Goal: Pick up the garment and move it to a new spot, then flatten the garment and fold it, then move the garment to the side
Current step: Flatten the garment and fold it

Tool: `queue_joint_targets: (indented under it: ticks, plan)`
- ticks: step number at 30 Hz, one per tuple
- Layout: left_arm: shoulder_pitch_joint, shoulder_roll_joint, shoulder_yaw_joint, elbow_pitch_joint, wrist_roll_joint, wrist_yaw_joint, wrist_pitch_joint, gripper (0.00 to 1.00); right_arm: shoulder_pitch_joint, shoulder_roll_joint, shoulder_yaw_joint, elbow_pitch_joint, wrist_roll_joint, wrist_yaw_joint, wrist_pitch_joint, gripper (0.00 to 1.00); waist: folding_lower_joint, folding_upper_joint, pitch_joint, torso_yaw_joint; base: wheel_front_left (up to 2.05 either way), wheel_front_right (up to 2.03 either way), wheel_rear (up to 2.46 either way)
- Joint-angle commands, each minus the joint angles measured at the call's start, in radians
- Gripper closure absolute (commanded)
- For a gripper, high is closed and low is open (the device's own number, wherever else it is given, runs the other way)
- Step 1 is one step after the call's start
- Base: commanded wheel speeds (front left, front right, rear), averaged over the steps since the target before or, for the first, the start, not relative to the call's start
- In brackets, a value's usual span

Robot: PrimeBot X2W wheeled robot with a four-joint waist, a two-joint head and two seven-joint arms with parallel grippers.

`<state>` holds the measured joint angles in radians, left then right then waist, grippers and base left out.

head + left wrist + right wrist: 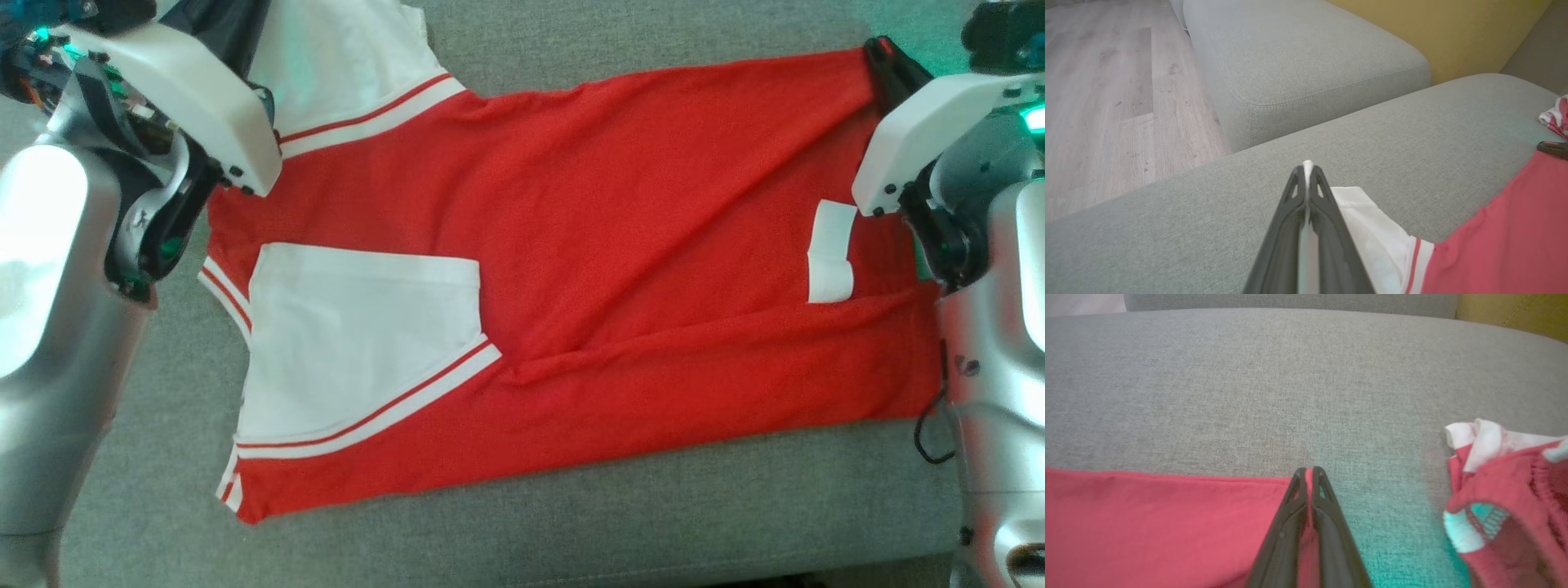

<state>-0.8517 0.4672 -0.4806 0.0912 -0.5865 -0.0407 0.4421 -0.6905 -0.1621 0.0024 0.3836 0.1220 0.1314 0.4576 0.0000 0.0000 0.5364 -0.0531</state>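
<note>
The garment, a red shirt with white sleeves and red-striped cuffs, lies spread across the grey sofa seat. One white sleeve is folded over the red body. My left gripper is shut on the edge of the other white sleeve at the shirt's far left corner. My right gripper is shut on the red hem; in the head view it shows as dark fingers at the shirt's far right corner. A white label sits near the right edge.
A second red and white cloth lies bunched just to the right of my right gripper. Beyond the seat stand another grey cushion, a yellow backrest and wooden floor. Bare sofa fabric stretches behind the shirt.
</note>
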Motion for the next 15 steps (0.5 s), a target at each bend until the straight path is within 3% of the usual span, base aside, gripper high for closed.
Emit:
queue_joint_targets:
  ticks: [1,11,15]
  plan:
    - [-0.008,0.039,0.047,-0.032,0.006,0.004,-0.017,1.0,-0.009,-0.002,0.009,-0.02,0.003,-0.001,-0.017,1.0,0.0,0.0,-0.011,0.001,0.0,0.0,0.0]
    - [0.071,0.039,0.057,-0.076,-0.012,0.008,-0.087,1.0,0.042,0.0,0.034,-0.02,0.017,-0.001,-0.126,1.0,0.0,0.0,-0.118,0.011,0.0,0.0,0.0]
    - [0.17,0.046,0.06,-0.157,-0.032,0.026,-0.109,1.0,0.108,-0.009,0.04,-0.035,0.029,-0.001,-0.16,1.0,0.0,0.0,-0.182,0.026,0.0,0.0,0.0]
